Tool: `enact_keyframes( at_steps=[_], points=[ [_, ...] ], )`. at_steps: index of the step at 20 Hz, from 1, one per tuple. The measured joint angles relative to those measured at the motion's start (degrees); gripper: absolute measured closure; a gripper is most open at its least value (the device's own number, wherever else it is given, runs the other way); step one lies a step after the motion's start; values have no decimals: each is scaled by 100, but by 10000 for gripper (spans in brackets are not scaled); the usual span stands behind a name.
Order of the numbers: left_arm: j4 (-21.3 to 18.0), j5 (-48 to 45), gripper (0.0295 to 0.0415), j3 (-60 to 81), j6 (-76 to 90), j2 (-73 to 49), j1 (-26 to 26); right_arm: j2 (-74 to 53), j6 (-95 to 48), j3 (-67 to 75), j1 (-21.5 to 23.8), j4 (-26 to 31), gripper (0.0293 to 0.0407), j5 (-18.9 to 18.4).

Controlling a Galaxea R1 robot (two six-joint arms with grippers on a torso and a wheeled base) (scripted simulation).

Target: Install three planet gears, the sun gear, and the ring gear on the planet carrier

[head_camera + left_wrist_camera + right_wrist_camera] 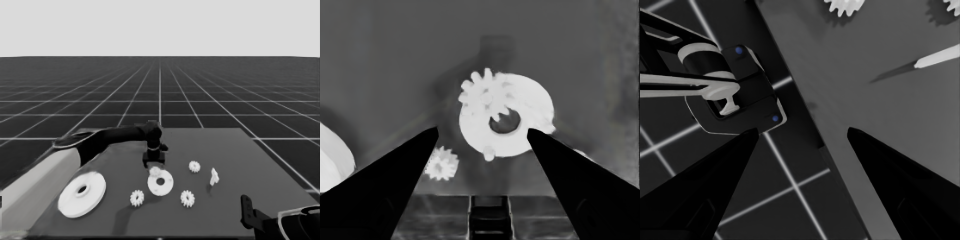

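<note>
The smaller round part [160,183] lies flat near the middle of the bench [225,150], and one gear [155,171] already sits on its far rim; in the left wrist view that gear [482,95] rests on the part's [520,125] face beside the wide dark hole, and it looks seated, though I cannot tell whether it is fully down on a peg; a small peg-like nub shows at the part's near rim. So I judge the first planet gear placed, with three gears, then the cover, yet to go on.

The left gripper [153,159] hangs just behind and above the smaller round part, its jaws apart and holding nothing, the two fingers [395,185] framing the part in the left wrist view, with a clear gap on the left but the right fingertip overlapping its rim.

Three gears lie loose on the bench: one [137,198] in front and to the left of the smaller round part, one [187,198] in front and to the right, one [194,166] to its right and a little farther back; the thin white piece [214,176] lies beyond that last one; the larger round part [82,194] rests well to the left, untouched.

The next move, as I judge it, calls for lifting clear, going to a loose gear, closing squarely across its teeth, and setting it on a free peg so it meshes with the first.

The right gripper [246,210] waits at the bench's near right corner, jaws apart and empty.
</note>
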Motion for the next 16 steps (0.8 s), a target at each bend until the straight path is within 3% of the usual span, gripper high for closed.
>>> enact_keyframes(
  at_steps=[2,4,9,10,11,16],
  points=[
    [-764,237,326,221,-141,-52,-964,0,0,0,0,0,315,0],
    [-1037,300,326,111,-76,-10,-1273,0,0,0,0,0,315,0],
    [-1168,335,326,18,-19,23,-1401,0,0,0,0,0,315,0],
    [-1190,299,326,2186,-1229,-989,-1420,0,0,0,0,0,315,0],
    [-1211,287,326,3197,-1715,-1502,-1434,0,0,0,0,0,315,0],
    [-1249,263,326,4297,-2225,-2051,-1485,0,0,0,0,0,315,0]
  ],
)
